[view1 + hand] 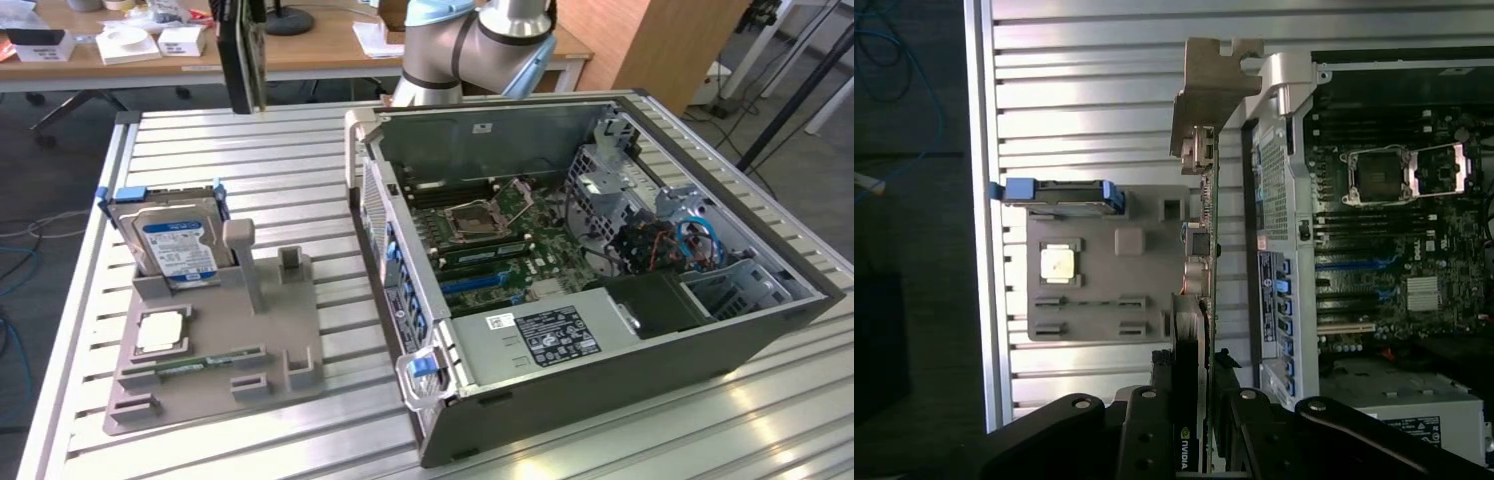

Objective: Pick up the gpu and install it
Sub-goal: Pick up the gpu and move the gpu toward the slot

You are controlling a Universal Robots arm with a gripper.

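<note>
Wrist view: the gripper [1192, 395] is clamped on the gpu [1204, 240] and holds it edge-on in the air, with its silvery bracket [1214, 90] at the end farthest from the fingers. The card sits above the slatted surface [267, 150], between the grey parts holder [200, 370] on the exterior view's left and the open computer case [601, 300] on its right. The pick-up looks done. Installation remains, as the motherboard [1394, 220] slots appear empty. The card's faces and connector edge are hidden.
</note>
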